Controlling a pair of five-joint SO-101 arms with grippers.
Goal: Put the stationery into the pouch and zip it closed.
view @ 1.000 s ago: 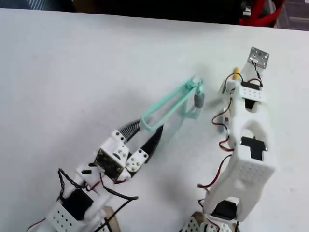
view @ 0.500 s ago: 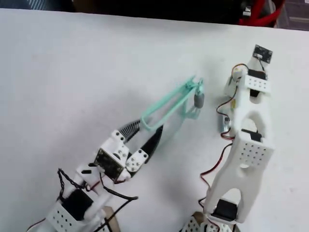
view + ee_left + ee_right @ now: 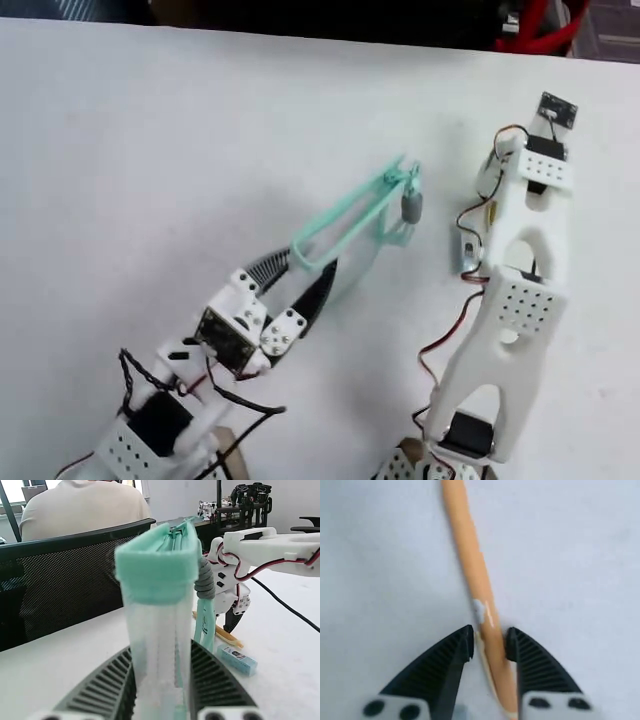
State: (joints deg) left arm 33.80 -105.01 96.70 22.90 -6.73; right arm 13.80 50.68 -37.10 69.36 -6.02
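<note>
Asker: Jaws first, please. How do they stand, seen from above?

Describer: Left gripper (image 3: 305,272), at the lower left, has its black jaws closed on one end of the mint-green pouch (image 3: 345,215). From the jaws the pouch runs away from the arm, up and to the right over the white table (image 3: 150,150). A grey zip pull (image 3: 410,207) hangs at its far end. The right arm (image 3: 510,300) stretches up the right side, near that far end but not touching it.

Asker: And from the left wrist?

Describer: Both ribbed jaws press the clear sides of the pouch, which stands between them with its green zip edge on top. The zip pull dangles beside the far end. Beyond it, on the table under the right arm, lie an orange pencil and, just beside it, a small blue eraser (image 3: 237,659).

Asker: The right wrist?

Describer: Right gripper (image 3: 490,640) is down at the table with its jaws narrowed to the width of the pencil (image 3: 465,555). One jaw sits against each side of it, near one end. From there the pencil runs on away from the jaws, flat on the table.
</note>
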